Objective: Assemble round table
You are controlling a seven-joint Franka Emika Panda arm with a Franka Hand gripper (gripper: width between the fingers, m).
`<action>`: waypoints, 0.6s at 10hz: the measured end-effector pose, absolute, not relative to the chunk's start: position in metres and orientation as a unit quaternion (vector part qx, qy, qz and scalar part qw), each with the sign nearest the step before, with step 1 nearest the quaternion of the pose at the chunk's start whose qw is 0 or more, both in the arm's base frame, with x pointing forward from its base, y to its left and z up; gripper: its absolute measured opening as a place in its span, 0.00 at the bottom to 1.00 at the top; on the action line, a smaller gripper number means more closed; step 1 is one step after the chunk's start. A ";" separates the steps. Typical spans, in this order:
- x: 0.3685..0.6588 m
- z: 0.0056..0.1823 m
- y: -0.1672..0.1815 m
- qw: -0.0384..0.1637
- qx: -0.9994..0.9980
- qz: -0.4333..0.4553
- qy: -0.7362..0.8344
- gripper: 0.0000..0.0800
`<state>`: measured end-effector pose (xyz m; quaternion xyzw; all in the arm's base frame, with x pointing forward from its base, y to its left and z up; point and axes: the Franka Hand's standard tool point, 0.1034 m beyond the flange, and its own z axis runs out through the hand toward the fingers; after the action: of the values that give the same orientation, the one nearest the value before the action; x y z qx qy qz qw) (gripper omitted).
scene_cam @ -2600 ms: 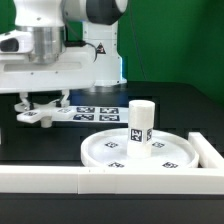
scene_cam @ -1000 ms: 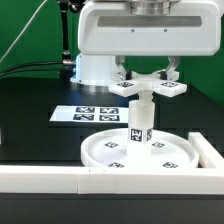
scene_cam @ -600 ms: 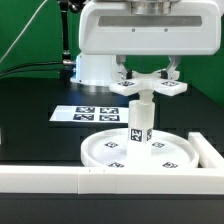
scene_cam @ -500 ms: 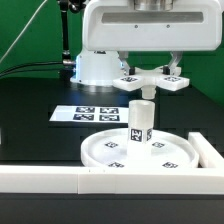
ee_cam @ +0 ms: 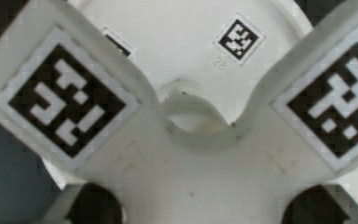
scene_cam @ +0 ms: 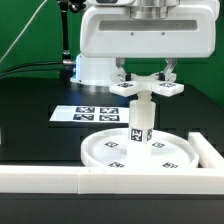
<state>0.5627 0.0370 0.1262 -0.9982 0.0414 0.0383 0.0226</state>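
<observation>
One join looks done: post (scene_cam: 140, 123) upright in round disc (scene_cam: 100, 150); hand (scene_cam: 148, 76) clamps cross-shaped piece (scene_cam: 150, 89) at post's 12 o'clock, seating left to do.

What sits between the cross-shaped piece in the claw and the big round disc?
The short post, upright on the disc, directly under the cross-shaped piece; the exterior view shows it.

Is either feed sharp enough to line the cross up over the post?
Exterior view: evenly lit, no glare; cross-shaped piece and post read clearly, edges slightly soft. Wrist view: the cross-shaped piece fills the frame, blurred from closeness, its tags legible; the post cannot be made out.
</observation>
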 end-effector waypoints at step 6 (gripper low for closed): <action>0.562 0.108 0.031 0.017 -0.999 0.024 0.032 0.55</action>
<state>0.5624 0.0315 0.1077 -0.9991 0.0316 0.0236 0.0167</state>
